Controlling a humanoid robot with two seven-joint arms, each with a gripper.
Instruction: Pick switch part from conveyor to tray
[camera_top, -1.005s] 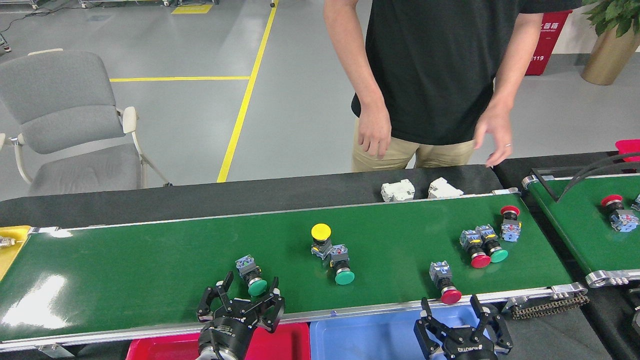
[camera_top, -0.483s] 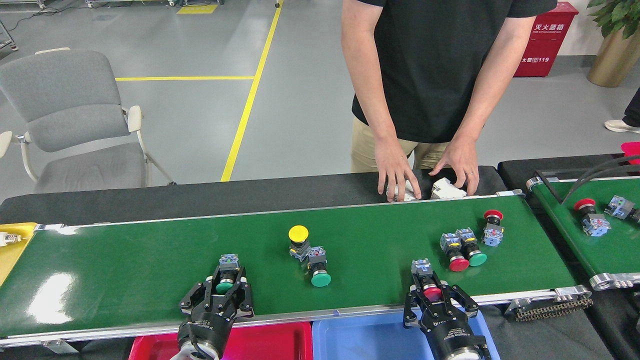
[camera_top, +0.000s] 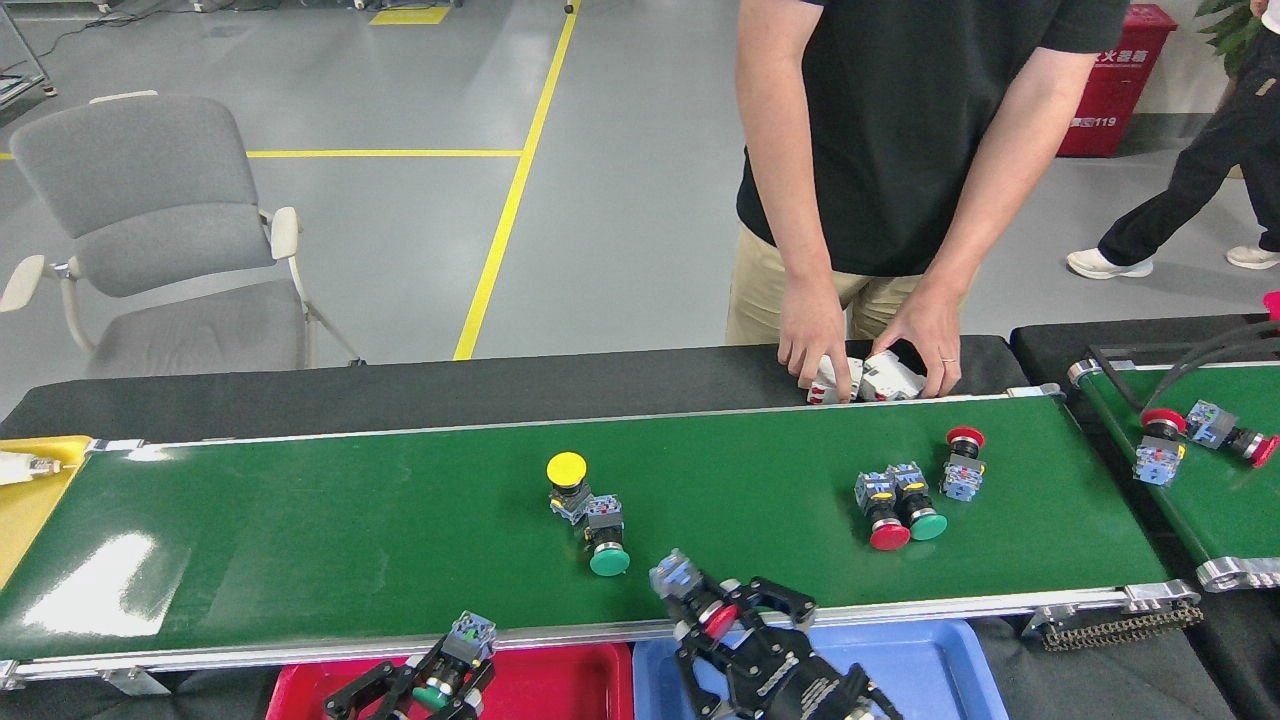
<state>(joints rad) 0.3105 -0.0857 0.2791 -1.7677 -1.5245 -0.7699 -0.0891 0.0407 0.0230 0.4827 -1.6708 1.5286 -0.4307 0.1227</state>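
Head view | left tool (camera_top: 440, 690) grips green switch (camera_top: 452, 665) over red tray (camera_top: 560, 680) | right tool (camera_top: 735, 625) seemingly clamps red switch (camera_top: 700, 605), blue tray (camera_top: 930, 665) just below-right.

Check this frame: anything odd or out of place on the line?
Nothing damaged or spilled. One thing to note: a person's hands rest on white parts right at the far rail of the conveyor, inside the work area. Switches on the belt lie tipped at mixed angles; only the yellow-capped switch stands upright.
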